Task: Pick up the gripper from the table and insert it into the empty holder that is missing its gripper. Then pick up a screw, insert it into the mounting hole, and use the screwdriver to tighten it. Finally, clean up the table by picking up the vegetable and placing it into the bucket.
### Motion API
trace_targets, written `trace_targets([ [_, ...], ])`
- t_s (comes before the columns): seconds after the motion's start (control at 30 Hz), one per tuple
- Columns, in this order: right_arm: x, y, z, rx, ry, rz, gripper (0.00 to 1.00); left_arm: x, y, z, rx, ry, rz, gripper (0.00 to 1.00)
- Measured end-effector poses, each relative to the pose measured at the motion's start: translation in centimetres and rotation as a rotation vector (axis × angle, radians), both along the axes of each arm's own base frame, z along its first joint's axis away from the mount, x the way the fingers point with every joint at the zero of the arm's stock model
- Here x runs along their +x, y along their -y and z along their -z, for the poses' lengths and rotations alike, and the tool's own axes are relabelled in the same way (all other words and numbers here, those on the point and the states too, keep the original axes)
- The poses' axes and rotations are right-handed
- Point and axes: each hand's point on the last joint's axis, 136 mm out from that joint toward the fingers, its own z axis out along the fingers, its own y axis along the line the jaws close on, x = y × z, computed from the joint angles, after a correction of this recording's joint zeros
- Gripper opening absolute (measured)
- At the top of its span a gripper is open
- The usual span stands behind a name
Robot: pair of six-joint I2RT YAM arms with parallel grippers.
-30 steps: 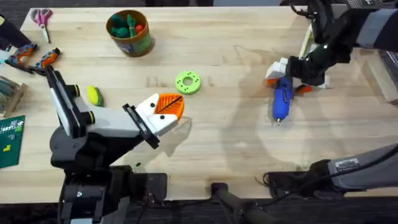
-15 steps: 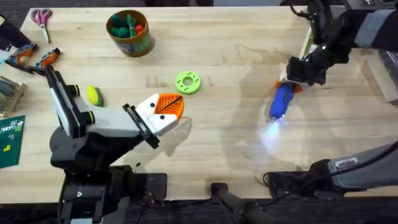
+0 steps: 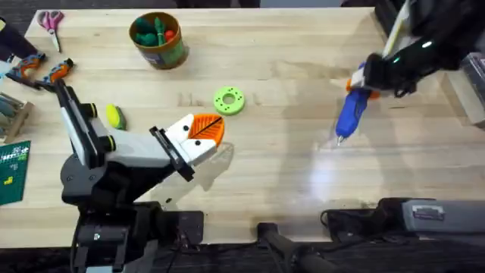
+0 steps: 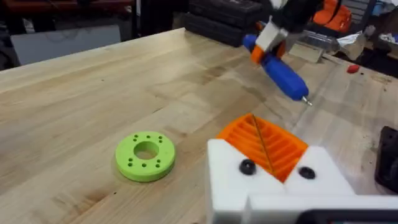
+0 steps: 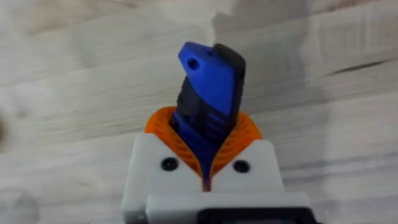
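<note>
My right gripper [image 3: 364,79] is shut on the blue screwdriver [image 3: 349,115] and holds it above the table's right side with its metal tip slanting down. The right wrist view shows the screwdriver [image 5: 208,81] clamped between the orange pads [image 5: 163,127]. My left gripper [image 3: 203,133] rests shut near the table's middle, and both of its white holders [image 4: 273,186] carry orange wedge tips with black screw heads [image 4: 247,167]. A loose gripper is out of view. The yellow-green vegetable [image 3: 114,116] lies at the left beside my left arm. At the back left stands the bucket [image 3: 173,54], with toys in it.
A green ring disc [image 3: 229,100] lies just beyond my left gripper. Orange-handled pliers [image 3: 42,70] and pink scissors [image 3: 51,21] sit at the far left edge, with a green card [image 3: 11,171] below them. Bare wood lies between the two grippers.
My right gripper has risen and shifted right with the screwdriver, which now hangs tilted off the table. The glow below its tip is fainter and wider. The left arm has not moved.
</note>
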Motion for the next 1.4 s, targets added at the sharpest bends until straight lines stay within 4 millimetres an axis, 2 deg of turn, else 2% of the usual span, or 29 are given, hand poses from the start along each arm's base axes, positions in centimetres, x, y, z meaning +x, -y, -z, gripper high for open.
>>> trace_targets([
  [0.13, 1.1, -2.0, -5.4, 0.048, 0.177, -0.099, 0.027, 0.0, 0.0, 0.0, 0.0, 0.0, 0.0, 0.006],
  [0.27, 1.2, -5.2, -10.2, 0.104, 0.34, -0.245, 0.027, 0.0, 0.0, 0.0, 0.0, 0.0, 0.0, 0.006],
  [0.4, 1.5, -9.3, -15.0, 0.171, 0.542, -0.41, 0.027, 0.0, 0.0, 0.0, 0.0, 0.0, 0.0, 0.006],
  [0.53, 1.0, -13.6, -19.5, 0.241, 0.725, -0.569, 0.027, 0.0, 0.0, 0.0, 0.0, -0.001, 0.0, 0.006],
  [0.7, 0.1, -18.4, -23.4, 0.305, 0.891, -0.734, 0.027, 0.0, 0.0, 0.0, 0.0, 0.0, 0.0, 0.006],
  [0.83, -0.8, -22.2, -25.8, 0.347, 1.007, -0.856, 0.027, 0.0, 0.0, 0.0, 0.0, 0.0, 0.0, 0.006],
  [0.97, -2.1, -25.2, -27.0, 0.39, 1.07, -0.948, 0.027, 0.0, 0.0, 0.0, 0.0, 0.0, 0.0, 0.006],
  [1.0, -3.0, -27.3, -27.8, 0.418, 1.112, -1.011, 0.027, 0.0, 0.0, 0.0, 0.0, 0.0, 0.0, 0.006],
  [1.1, -4.3, -29.7, -28.6, 0.453, 1.165, -1.081, 0.027, 0.0, 0.0, 0.0, 0.0, 0.0, 0.0, 0.006],
  [1.23, -5.7, -32.2, -28.8, 0.497, 1.187, -1.145, 0.027, 0.0, 0.0, 0.0, 0.0, 0.0, 0.0, 0.006],
  [1.4, -6.7, -34.3, -27.5, 0.514, 1.157, -1.183, 0.027, 0.0, 0.0, 0.0, 0.0, -0.001, 0.0, 0.006],
])
